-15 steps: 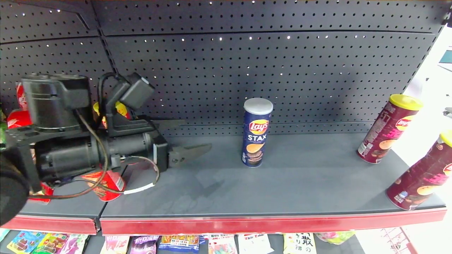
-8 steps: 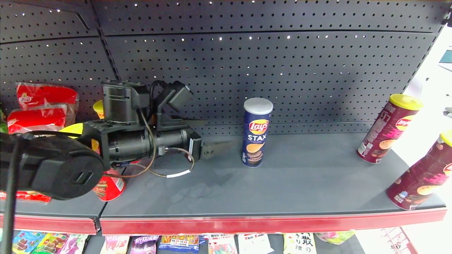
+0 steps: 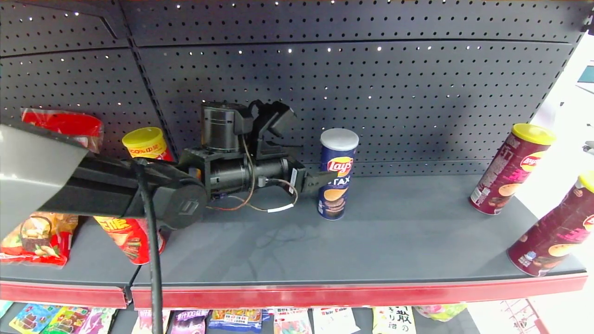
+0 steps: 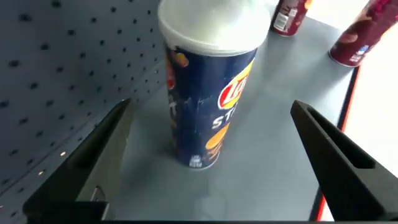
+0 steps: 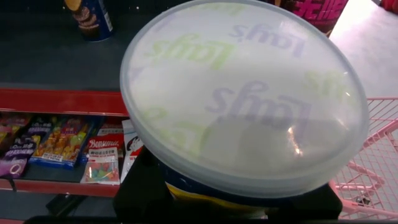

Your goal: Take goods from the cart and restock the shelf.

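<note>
Blue chip can [image 3: 335, 195] stands upright mid-shelf [image 3: 394, 232], flanked by the wide-open, empty left gripper [image 4: 208, 118].
The body should be centred before a gentle close, lest it be tipped; a lidded can [image 5: 245, 99] is held by the right gripper [image 5: 233, 210].

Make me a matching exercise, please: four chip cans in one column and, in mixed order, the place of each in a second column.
Things:
1. blue chip can
2. red chip can
3. rear maroon chip can
4. clear-lidded chip can

Places:
A. right end of the shelf
B. gripped in the right end effector
C. inside the open left end effector
D. left part of the shelf, partly hidden by the left arm

Pairs: 1-C; 2-D; 3-A; 4-B
</note>
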Available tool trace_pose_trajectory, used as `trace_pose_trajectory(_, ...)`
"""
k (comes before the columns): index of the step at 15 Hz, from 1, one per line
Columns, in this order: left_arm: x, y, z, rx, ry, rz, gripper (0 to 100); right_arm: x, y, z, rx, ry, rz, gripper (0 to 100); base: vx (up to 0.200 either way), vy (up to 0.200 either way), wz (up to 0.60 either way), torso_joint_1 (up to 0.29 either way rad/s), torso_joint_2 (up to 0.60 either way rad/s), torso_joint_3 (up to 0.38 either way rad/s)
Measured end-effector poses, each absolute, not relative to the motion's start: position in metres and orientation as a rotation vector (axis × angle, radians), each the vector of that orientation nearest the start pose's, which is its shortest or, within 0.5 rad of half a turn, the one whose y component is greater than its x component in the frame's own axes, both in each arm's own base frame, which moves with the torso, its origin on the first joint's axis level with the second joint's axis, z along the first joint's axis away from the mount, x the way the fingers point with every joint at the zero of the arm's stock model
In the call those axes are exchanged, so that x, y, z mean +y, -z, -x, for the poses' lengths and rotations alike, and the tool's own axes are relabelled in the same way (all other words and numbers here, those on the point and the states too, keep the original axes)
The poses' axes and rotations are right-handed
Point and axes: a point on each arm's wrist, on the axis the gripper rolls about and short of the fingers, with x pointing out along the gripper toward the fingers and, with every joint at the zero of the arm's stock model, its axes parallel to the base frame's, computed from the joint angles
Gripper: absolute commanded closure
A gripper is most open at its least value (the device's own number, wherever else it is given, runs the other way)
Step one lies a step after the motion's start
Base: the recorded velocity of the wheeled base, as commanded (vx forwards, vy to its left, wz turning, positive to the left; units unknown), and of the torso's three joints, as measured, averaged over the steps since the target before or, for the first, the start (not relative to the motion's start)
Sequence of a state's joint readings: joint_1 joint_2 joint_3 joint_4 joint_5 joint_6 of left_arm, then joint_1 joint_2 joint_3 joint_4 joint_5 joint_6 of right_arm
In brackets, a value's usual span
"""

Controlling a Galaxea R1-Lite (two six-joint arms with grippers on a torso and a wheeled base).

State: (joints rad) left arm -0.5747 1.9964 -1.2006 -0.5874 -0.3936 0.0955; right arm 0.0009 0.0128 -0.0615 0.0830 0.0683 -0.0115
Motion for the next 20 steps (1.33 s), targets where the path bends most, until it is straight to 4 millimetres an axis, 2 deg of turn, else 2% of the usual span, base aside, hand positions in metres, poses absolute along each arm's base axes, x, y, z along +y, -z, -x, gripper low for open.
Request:
trace_pose_trajectory(10, -0.252, -0.166, -0.367, 0.133, 0.989, -0.102, 0, 0.002, -0.084, 0.026, 0.039, -0.067, 0.01, 100, 0.0, 0.0, 0.0, 0.0, 0.0, 0.0)
trace_pose_trajectory(20, -0.263, -0.158, -0.385, 0.115, 0.99, -0.097, 0, 0.002, -0.085, 0.026, 0.045, -0.067, 0.009, 100, 0.0, 0.0, 0.0, 0.0, 0.0, 0.0)
